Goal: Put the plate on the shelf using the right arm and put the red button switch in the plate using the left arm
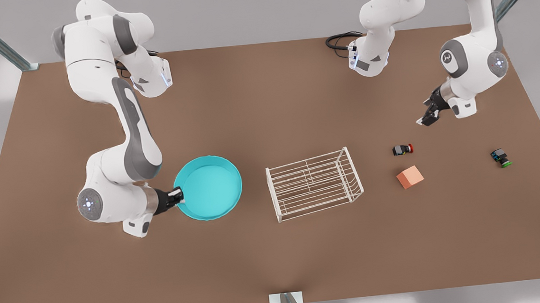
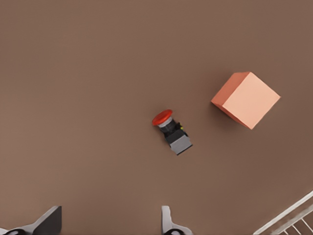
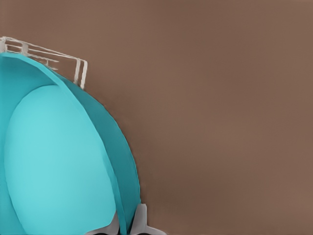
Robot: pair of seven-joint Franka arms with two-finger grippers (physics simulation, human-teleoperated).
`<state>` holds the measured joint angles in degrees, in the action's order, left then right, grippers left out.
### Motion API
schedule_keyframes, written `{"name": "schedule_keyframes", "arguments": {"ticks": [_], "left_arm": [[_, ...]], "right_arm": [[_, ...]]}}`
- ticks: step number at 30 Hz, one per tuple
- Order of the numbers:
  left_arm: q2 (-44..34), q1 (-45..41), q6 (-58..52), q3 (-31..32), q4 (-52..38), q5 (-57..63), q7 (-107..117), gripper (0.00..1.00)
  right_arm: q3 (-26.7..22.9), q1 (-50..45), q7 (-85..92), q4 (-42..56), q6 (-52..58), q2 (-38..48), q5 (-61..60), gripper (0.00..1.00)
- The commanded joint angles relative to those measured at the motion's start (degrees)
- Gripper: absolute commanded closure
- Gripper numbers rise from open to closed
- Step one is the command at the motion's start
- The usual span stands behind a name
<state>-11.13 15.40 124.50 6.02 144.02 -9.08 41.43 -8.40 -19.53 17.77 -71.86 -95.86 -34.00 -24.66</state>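
The plate (image 1: 210,188) rim is clamped by the right pincer (image 1: 178,196); the red button switch (image 1: 402,150) lies just beyond the open, empty left pincer (image 1: 427,118).

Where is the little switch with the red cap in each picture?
Front view: the red button switch lies on the table right of the shelf, just above the orange cube.
Left wrist view: mid-picture, cube beside it.
Right wrist view: not in it.
Shared landmark: the orange cube.
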Motion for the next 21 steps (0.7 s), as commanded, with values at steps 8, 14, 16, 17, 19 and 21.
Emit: {"name": "schedule_keyframes", "arguments": {"ticks": [8, 14, 16, 17, 19, 21], "left_arm": [[17.28, -0.2, 20.87, 4.09, -8.58, 4.94, 38.64, 0.0], [19.31, -1.69, 25.88, 3.74, -6.65, 16.19, 49.89, 0.0], [20.18, -1.69, 27.82, 3.74, -4.72, 18.66, 53.67, 0.0], [20.98, -1.69, 27.9, 3.74, -4.72, 18.66, 54.2, 0.0], [21.85, -2.04, 28.87, 3.83, -4.72, 18.83, 56.39, 0.0], [21.85, -4.15, 28.78, 3.83, -4.01, 18.83, 59.65, 0.0]], "right_arm": [[11.74, -4.02, -37.45, 3.39, -7.24, -2.04, 0.49, 0.85], [13.58, -9.65, -47.83, 7.09, -18.22, -7.4, 0.49, 0.85], [14.46, -11.22, -50.64, 7.17, -22.61, -8.72, 0.49, 0.85], [14.64, -11.75, -52.31, 7.79, -24.9, -9.59, 0.4, 0.85], [14.73, -14.04, -55.12, 8.58, -28.15, -11.18, 0.49, 0.85], [14.9, -15.09, -56.35, 8.58, -30.53, -12.14, 0.49, 0.85]]}}
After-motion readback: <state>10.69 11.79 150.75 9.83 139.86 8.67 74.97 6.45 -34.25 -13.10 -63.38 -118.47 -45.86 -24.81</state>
